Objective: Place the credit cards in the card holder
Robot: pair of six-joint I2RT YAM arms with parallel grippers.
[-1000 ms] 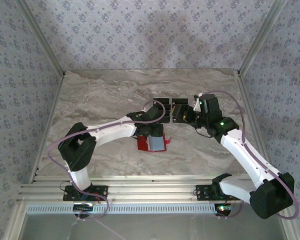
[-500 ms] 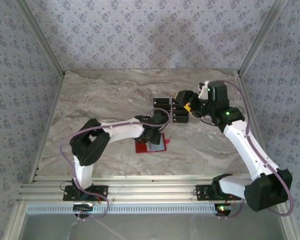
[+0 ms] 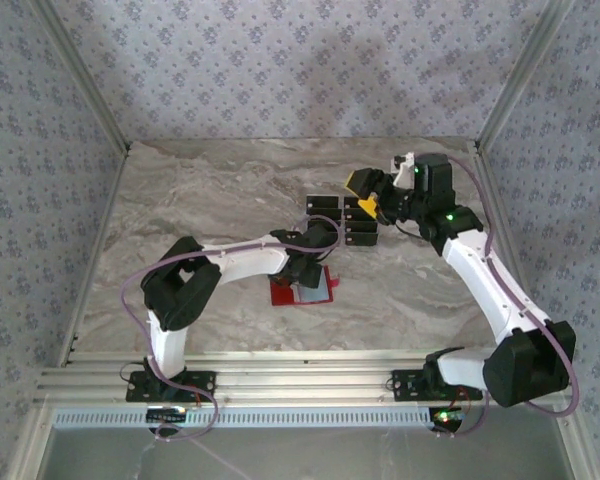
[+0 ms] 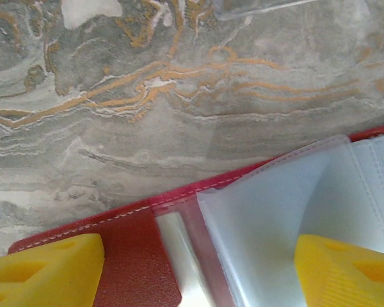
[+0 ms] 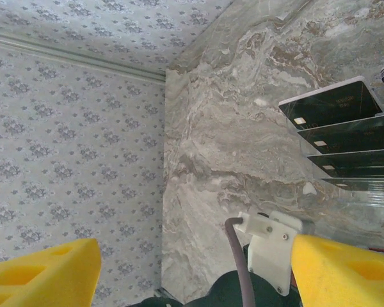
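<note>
Where the card holder [image 3: 310, 291] lies opened flat on the marble worktop [image 3: 190, 200], a little nearer the front edge than the middle, bare stone runs wide to its left, right and front. Its red cover shows pale stitching along the rim, and grey-blue pockets fan out inside. The left pincer [image 4: 195, 274] hangs right over it with its yellow fingers [image 4: 45, 272] spread wide, one above the red flap and one above the pockets, gripping nothing. The left arm reaches it from the near left. Just behind the holder, the credit cards [image 3: 358, 225] sit in two overlapped black columns, each with a small light mark. The right pincer [image 3: 365, 193] hovers above their far end, open and empty. Patterned walls [image 3: 280, 70] close off three sides.
</note>
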